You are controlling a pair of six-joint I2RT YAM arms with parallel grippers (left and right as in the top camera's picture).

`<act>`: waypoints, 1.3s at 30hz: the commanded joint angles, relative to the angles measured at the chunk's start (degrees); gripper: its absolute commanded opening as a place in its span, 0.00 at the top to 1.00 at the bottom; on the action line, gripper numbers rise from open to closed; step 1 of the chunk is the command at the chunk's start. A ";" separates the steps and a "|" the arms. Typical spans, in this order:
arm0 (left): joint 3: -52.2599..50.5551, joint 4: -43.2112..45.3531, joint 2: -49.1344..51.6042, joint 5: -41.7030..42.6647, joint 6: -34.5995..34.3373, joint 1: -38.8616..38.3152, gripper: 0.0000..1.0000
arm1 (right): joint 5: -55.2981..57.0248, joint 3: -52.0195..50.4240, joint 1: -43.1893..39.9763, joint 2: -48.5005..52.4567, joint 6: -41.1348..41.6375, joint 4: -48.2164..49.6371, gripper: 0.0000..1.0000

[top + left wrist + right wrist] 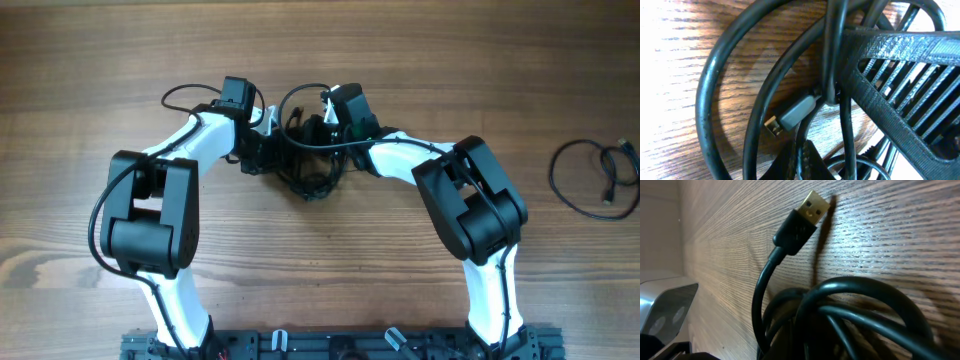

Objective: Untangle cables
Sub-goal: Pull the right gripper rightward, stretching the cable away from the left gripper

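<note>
While the left pincer [270, 138] and right pincer [316, 130] sit pressed together in the cables [315, 178] knotted on the tabletop [300, 260], grip unclear, part them slowly, easing the gold USB plug [807, 214] through its loop.

A light wooden table [320, 60] with a clear grain carries everything. Near its middle lies 1 tangle of thin black cables [318, 182], its loops overlapping on the wood; in the left wrist view a grey plug [790, 114] with a metal tip shows against the boards inside 1 loop. Well apart, by the right edge, 1 separate black cable [592, 180] lies loosely coiled.
</note>
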 commanded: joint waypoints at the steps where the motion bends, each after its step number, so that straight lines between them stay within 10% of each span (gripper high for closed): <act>1: -1.03 0.20 2.45 -8.85 -0.31 0.07 0.93 | -7.67 -0.79 -2.56 -1.29 -1.73 1.86 0.96; 13: -1.03 0.39 2.64 -8.85 -0.33 0.07 0.93 | -47.95 -0.79 -14.71 -13.33 -2.27 10.84 0.96; 27: -1.03 0.42 2.67 -9.07 -0.33 0.07 0.93 | -57.70 -0.81 -34.14 -13.33 -1.60 8.46 0.96; 39: -1.03 -1.57 2.67 -28.68 -10.91 0.57 0.93 | -22.62 -0.83 -38.64 -13.31 -30.36 -33.11 0.96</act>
